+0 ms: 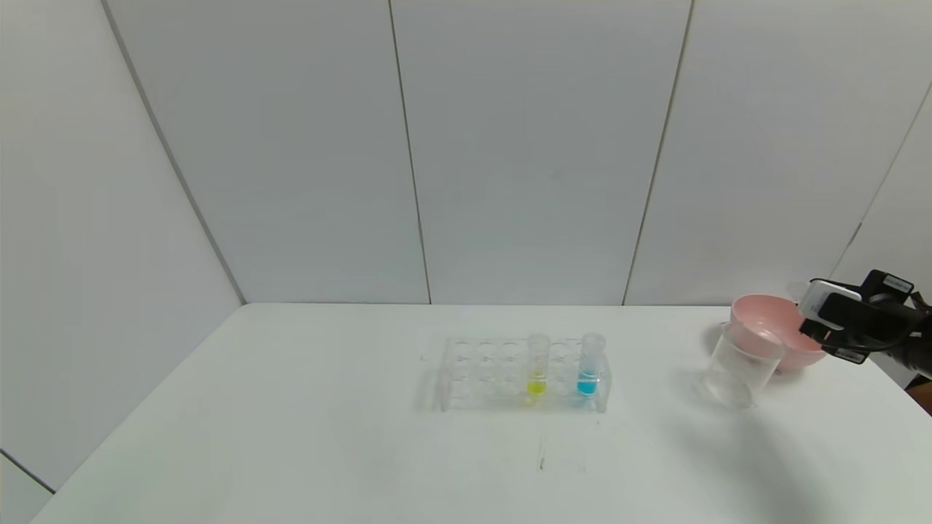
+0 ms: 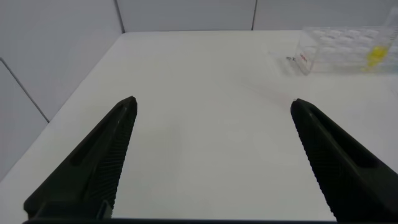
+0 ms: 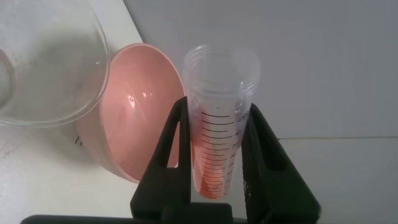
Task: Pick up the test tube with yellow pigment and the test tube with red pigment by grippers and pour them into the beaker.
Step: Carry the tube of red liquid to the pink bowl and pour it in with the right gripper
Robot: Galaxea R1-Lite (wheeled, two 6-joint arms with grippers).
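Observation:
The test tube with yellow pigment (image 1: 537,367) stands in a clear rack (image 1: 473,364) at mid table, next to a tube with blue liquid (image 1: 588,367). The beaker (image 1: 743,364) stands right of the rack. My right gripper (image 1: 826,331) is at the far right, just beyond the beaker and beside the pink bowl. In the right wrist view this gripper (image 3: 217,106) is shut on the test tube with red pigment (image 3: 219,143), with the beaker's rim (image 3: 93,93) close by. My left gripper (image 2: 212,101) is open and empty over bare table; it is out of the head view.
A pink bowl (image 1: 764,313) sits right behind the beaker, also in the right wrist view (image 3: 140,124). The rack (image 2: 339,50) and the yellow tube (image 2: 375,56) show far off in the left wrist view. Grey wall panels close off the table's far edge.

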